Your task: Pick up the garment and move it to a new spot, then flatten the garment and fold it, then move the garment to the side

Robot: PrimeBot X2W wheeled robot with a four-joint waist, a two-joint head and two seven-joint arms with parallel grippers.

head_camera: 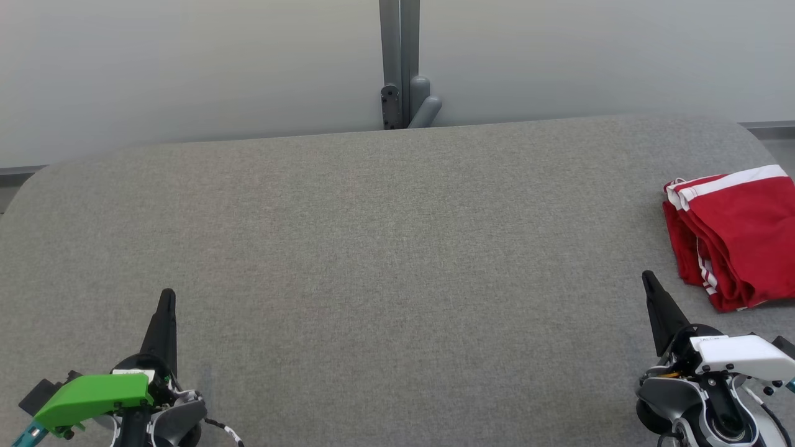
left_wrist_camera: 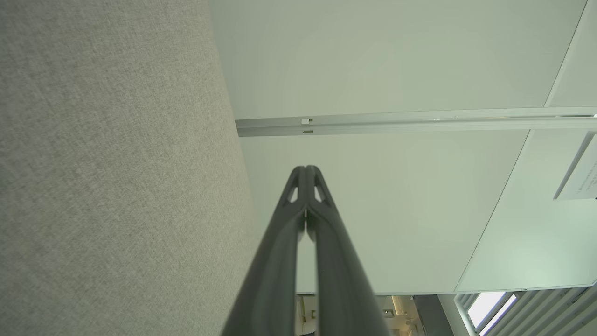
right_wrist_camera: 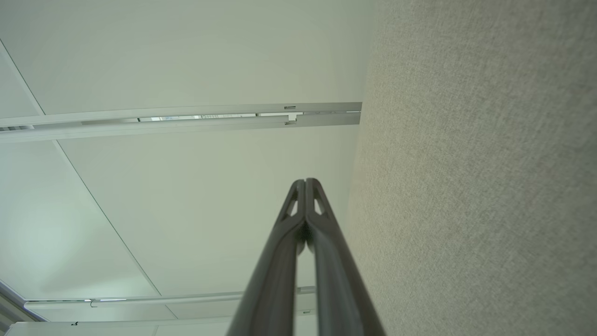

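You have the garment (head_camera: 736,239), red with white stripes, lying folded in a loose stack on the grey fabric tabletop (head_camera: 372,236). Take the grey post (head_camera: 400,62) that stands behind the tabletop's far edge as your mark. The garment sits well to the right of the post and nearer the robot, by the rounded right end of the tabletop. Part of it runs off the right edge of the head view. White bands show along its upper fold and at its lower left corner.

Your left gripper (head_camera: 166,297) is well to the left of the post and far on its near side, over the tabletop, with a green cover on the wrist behind it. In the left wrist view you can see its two dark fingers (left_wrist_camera: 275,270) pressed together at the tips, fully closed, with nothing between them.

Your right gripper (head_camera: 648,278) is well to the right of the post, likewise far on its near side, with a white cover on its wrist. Its fingers (right_wrist_camera: 275,275) also meet at the tips in the right wrist view, closed tight on nothing. In the head view its tip leans slightly left and is apart from the garment, with a strip of grey fabric showing between the two.

Each wrist view shows the tabletop along one side and pale wall panels (left_wrist_camera: 396,56) crossed by a metal rail (left_wrist_camera: 410,120) beyond the closed fingertips.
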